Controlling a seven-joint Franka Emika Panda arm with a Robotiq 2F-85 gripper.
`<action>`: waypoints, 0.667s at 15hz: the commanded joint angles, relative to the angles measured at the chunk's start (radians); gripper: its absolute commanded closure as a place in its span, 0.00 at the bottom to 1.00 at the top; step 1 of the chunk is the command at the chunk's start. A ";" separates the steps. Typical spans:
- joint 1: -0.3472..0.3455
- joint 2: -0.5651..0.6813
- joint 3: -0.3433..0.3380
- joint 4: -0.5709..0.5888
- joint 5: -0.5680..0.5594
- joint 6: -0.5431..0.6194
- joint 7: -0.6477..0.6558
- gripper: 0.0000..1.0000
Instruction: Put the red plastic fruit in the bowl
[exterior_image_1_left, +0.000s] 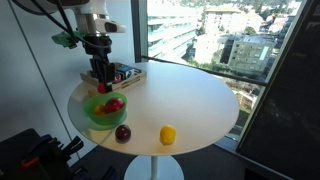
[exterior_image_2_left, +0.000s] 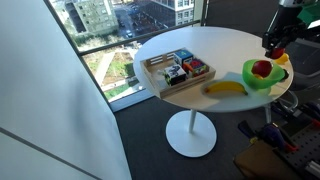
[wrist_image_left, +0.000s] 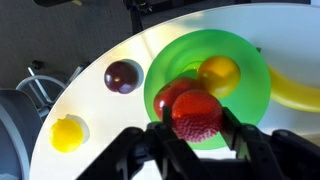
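Round white table beside city-view windows

Round table carries bowl, tray, banana, maroon fruit, yellow fruit.

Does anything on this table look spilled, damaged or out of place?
Nothing stands out: the bowl stands level, the maroon fruit and yellow fruit lie on the table beside it, and the tray looks tidy.

The red plastic fruit is bright red, perhaps finely speckled. The bowl is bright green; inside it sit an orange-yellow fruit and a second red fruit. The table is white, with a dark maroon fruit and a lemon-yellow fruit.
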 joint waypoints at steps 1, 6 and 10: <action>0.022 -0.046 0.008 -0.041 0.037 -0.002 -0.068 0.75; 0.047 -0.051 0.007 -0.079 0.083 0.027 -0.116 0.75; 0.054 -0.056 0.009 -0.105 0.104 0.080 -0.144 0.75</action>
